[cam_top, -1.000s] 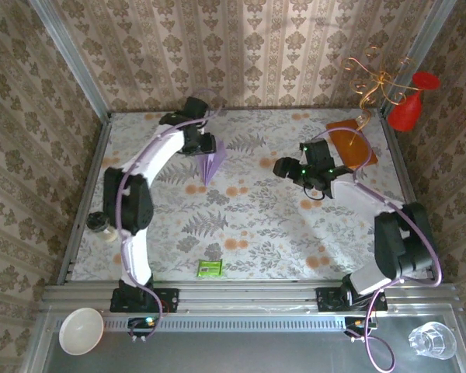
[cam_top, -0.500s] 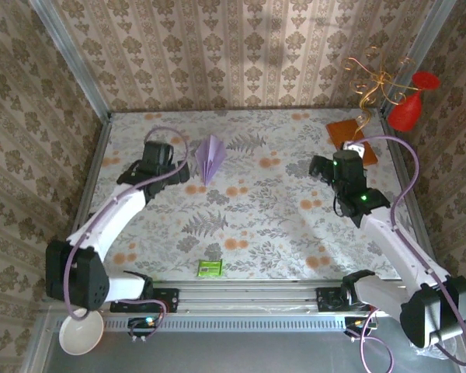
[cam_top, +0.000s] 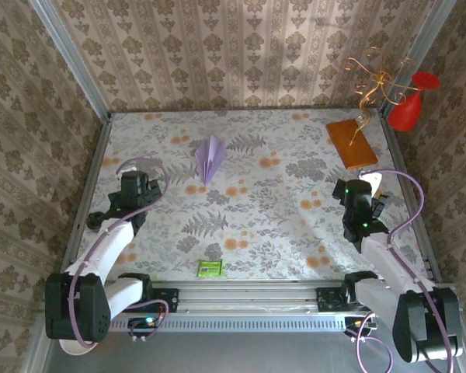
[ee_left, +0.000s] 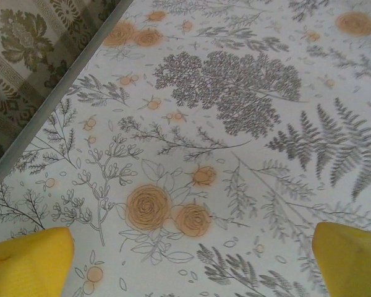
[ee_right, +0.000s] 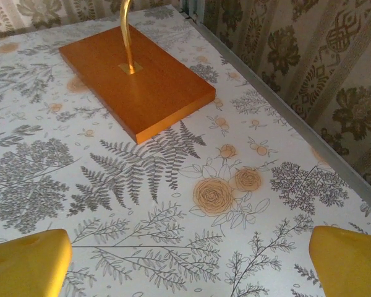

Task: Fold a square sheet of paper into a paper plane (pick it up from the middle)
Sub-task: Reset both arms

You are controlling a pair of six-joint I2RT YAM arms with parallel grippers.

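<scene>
Ferns in grey and roses in orange patterned the flat table (cam_top: pixel 256 210), which was boxed in by walls (cam_top: pixel 241 54) of beige damask-striped paper with a metal rail (ee_left: pixel 55 102) along their foot. The paper plane (cam_top: pixel 210 158), a narrow lavender dart with lengthwise creases, lay toward the far side, left of centre, well apart from both arms. The left gripper (ee_left: pixel 188 263) hung over bare print with its yellow pads (ee_left: pixel 25 266) spread wide, holding nothing. The right gripper (ee_right: pixel 187 263) was equally wide and empty, near the smooth orange-brown board (ee_right: pixel 136 77) and its gilt wire stem (ee_right: pixel 127 34).
</scene>
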